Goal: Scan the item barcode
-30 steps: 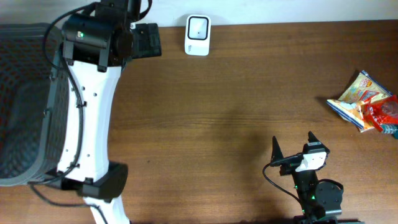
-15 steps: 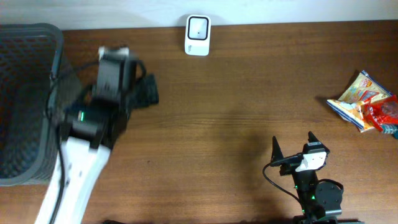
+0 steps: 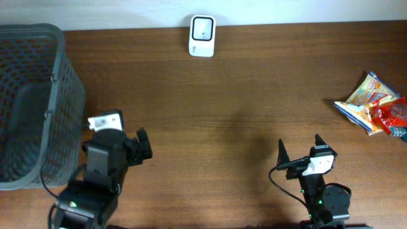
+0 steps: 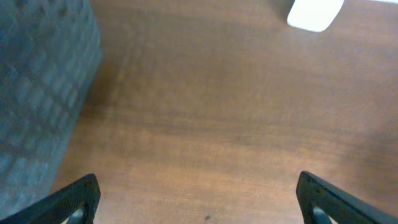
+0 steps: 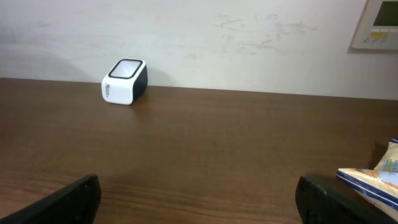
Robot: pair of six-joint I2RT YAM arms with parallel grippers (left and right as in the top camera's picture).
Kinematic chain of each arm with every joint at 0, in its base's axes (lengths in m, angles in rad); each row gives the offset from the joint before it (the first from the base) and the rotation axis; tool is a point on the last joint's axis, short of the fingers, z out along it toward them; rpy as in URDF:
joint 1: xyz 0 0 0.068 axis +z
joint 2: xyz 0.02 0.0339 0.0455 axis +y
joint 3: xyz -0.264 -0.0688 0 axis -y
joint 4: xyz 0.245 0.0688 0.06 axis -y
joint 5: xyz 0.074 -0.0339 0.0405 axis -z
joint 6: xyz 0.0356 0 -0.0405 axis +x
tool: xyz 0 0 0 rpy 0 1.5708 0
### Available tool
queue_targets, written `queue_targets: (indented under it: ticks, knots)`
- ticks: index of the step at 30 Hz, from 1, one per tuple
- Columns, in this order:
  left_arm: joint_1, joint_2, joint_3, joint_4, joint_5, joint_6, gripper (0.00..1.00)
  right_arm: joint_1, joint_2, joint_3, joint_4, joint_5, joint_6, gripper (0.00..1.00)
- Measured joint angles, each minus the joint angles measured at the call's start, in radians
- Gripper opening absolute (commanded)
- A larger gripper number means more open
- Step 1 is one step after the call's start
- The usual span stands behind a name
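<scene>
Both the left gripper and right gripper gape, empty. The right should pinch the snack packet at three o'clock by an edge, leaving its barcode uncovered.

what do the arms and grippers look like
Both are mostly black. The left gripper has stubby dark fingers, a white block behind and a green light on the arm. The right gripper has pointed black fingers, a white block, a looping black cable and green lights.
</scene>
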Motion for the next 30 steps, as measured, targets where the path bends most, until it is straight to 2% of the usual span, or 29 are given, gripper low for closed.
queue_targets:
  ticks: [6,13,18,30]
  knots:
    - [0.0,-0.217,-0.339,0.34,0.016,0.008,0.99,0.0,0.0,0.0,0.0,0.0,0.0,0.99]
    - [0.039,-0.462,-0.665,0.624,0.093,0.039,0.99,0.001,0.0,0.0,0.0,0.0,0.0,0.99]
    - [0.107,-0.574,-0.749,0.657,0.164,0.069,0.99,0.001,0.0,0.0,0.0,0.0,0.001,0.99]
    - [0.126,-0.72,-0.833,0.716,0.189,0.124,0.99,0.001,0.0,0.0,0.0,0.0,0.0,0.99]
